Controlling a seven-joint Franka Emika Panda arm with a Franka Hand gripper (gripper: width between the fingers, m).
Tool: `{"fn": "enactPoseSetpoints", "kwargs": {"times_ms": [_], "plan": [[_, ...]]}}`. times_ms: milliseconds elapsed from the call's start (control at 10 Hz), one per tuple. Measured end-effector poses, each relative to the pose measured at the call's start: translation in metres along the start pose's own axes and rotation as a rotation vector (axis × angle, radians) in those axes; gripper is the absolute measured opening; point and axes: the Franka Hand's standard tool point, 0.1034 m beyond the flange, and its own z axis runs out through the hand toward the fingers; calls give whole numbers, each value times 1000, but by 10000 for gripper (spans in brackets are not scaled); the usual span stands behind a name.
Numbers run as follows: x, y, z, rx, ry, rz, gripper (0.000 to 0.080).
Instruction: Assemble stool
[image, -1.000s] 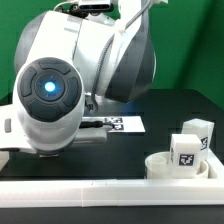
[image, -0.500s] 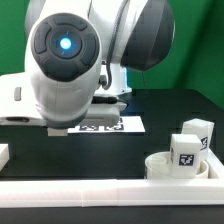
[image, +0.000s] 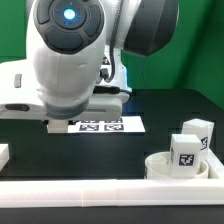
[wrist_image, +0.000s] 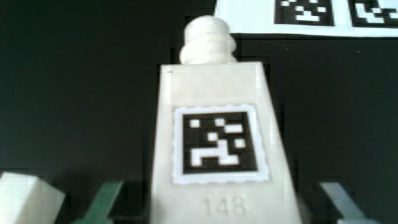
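- Arm shell (image: 70, 60): white plastic, smooth, glossy, catching highlights.
- Bench (image: 170, 105): black, matt, even surface.
- Stool leg (wrist_image: 214, 110): white plastic, matt, faintly grainy; its tag is flat black-on-white print.
- Seat (image: 158, 163): white plastic, smooth, dull sheen.
- Marker board (image: 100, 125): thin white sheet, matt, printed with black tags.
- Border rail (image: 100, 188): white plastic, smooth, matt.
- Pincer fingers (wrist_image: 338, 203): left dark green, right pale grey-blue, matt; the material cannot be told.

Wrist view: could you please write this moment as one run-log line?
gripper: shut on stool leg | leg: tag facing camera, peg end toward marker board
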Motion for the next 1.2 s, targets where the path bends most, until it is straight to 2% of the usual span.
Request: {"fn": "enactPoseSetpoints", "kwargs": {"times_ms": [100, 200, 300, 400, 500, 600, 700, 1100, 1200], "plan": [[2, -7, -7, 31, 89, 19, 338], [-6, -17, -14, 42, 142, 45, 338], [-10, -29, -24, 41, 177, 51, 338], [-7, -36, -40, 44, 262, 52, 338], [-10, -44, -54, 62, 333, 73, 338], [-8, -44, -60, 47, 395, 44, 338], [1, -40, -64, 27, 493, 4, 338], [7, -39, -70, 7, 769, 19, 340], [3, -49, -69, 43, 792, 51, 340]]}}
